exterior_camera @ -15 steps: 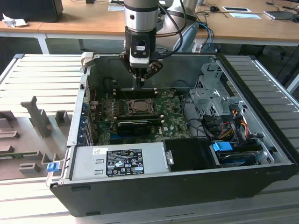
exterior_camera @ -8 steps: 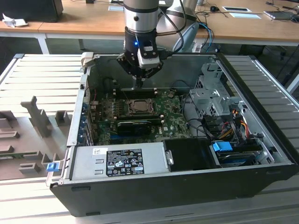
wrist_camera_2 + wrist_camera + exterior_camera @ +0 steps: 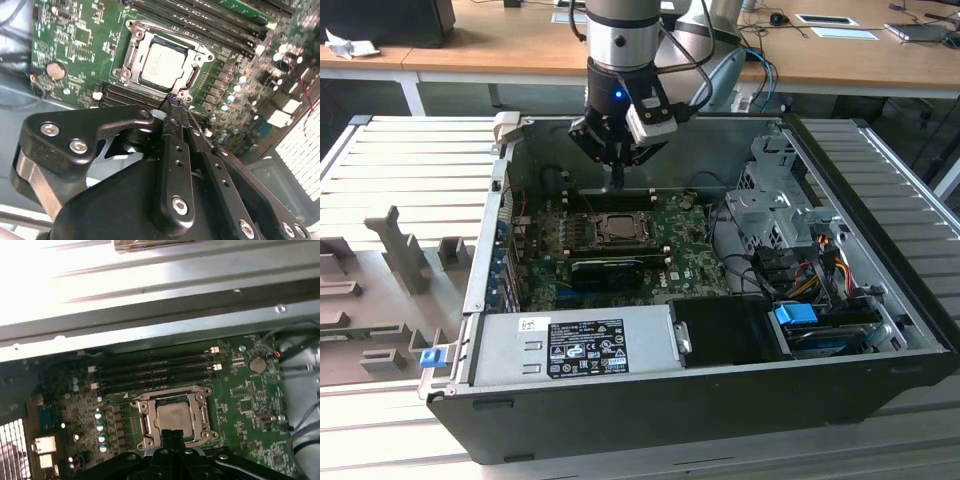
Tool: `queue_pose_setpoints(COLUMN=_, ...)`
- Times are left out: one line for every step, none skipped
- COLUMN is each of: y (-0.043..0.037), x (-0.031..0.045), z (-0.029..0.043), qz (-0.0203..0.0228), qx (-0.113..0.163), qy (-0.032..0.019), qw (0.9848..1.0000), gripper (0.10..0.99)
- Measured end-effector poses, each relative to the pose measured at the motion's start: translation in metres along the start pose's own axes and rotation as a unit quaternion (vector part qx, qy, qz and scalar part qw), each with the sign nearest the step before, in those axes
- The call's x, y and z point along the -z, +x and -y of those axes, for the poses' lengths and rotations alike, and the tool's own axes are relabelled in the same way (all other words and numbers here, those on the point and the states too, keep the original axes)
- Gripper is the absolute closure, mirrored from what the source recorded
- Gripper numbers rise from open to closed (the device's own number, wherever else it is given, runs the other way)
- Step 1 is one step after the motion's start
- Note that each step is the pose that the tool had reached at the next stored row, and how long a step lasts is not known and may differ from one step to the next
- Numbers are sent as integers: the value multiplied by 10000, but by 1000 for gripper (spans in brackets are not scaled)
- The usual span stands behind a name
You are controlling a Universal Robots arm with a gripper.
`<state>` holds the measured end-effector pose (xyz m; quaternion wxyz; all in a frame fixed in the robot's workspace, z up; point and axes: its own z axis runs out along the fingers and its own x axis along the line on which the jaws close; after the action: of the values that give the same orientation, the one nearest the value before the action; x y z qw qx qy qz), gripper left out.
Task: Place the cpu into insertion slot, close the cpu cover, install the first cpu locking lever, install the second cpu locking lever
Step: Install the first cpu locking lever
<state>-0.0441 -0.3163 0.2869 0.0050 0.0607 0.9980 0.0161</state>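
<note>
Black painted sheet metal forms the near wall of the computer case point(image 3: 720, 410) in the exterior view. Behind it a grey power supply box point(image 3: 570, 345) with a label lies flat. The case rests on a ribbed grey worktop point(image 3: 400, 150). Deeper inside, the end effector point(image 3: 617, 183) hangs over the green motherboard point(image 3: 690, 262). The cpu point(image 3: 617, 228), a small pale square, sits in the insertion slot point(image 3: 599, 231), lower than the tips and just beside the spot under them. A bundle of cables point(image 3: 790, 270) hides part of the inside.

In the second wrist view the matte black end effector point(image 3: 172, 101), with round screw heads, hides much of the board. Its two fingers point(image 3: 176, 145) are pressed together with no gap and grip nothing. Just beyond the tips lies the cpu point(image 3: 162, 64), smooth and silver-grey, inside the window of the thin metal cpu cover point(image 3: 131, 55). The cover seems to lie flat; whether it is locked down I cannot tell. Long black memory slots point(image 3: 215, 22) run beyond the chip.

In the first wrist view the end effector point(image 3: 167, 432) overlaps the near edge of the cpu point(image 3: 175, 416); I cannot tell if they touch. The cpu cover point(image 3: 172, 394) frames the chip.
</note>
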Motion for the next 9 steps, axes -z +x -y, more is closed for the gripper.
queue_pose_setpoints(y=0, x=0, z=0, qz=-3, qx=90, qy=-1, qw=10000, gripper=980)
queue_pose_setpoints(y=0, x=-1, z=0, qz=-6, qx=185, qy=-1, qw=9998, gripper=980)
queue_pose_setpoints(y=0, x=-2, z=0, qz=-11, qx=338, qy=-3, qw=9994, gripper=980)
queue_pose_setpoints(y=0, x=-2, z=0, qz=-14, qx=425, qy=-3, qw=9991, gripper=980)
queue_pose_setpoints(y=0, x=-3, z=0, qz=-17, qx=520, qy=-4, qw=9986, gripper=980)
queue_pose_setpoints(y=0, x=-6, z=0, qz=-25, qx=783, qy=-6, qw=9969, gripper=980)
queue_pose_setpoints(y=0, x=-7, z=0, qz=-29, qx=900, qy=-7, qw=9959, gripper=980)
queue_pose_setpoints(y=0, x=-8, z=0, qz=-33, qx=1012, qy=-8, qw=9949, gripper=980)
queue_pose_setpoints(y=0, x=-13, z=0, qz=-38, qx=1178, qy=-11, qw=9930, gripper=980)
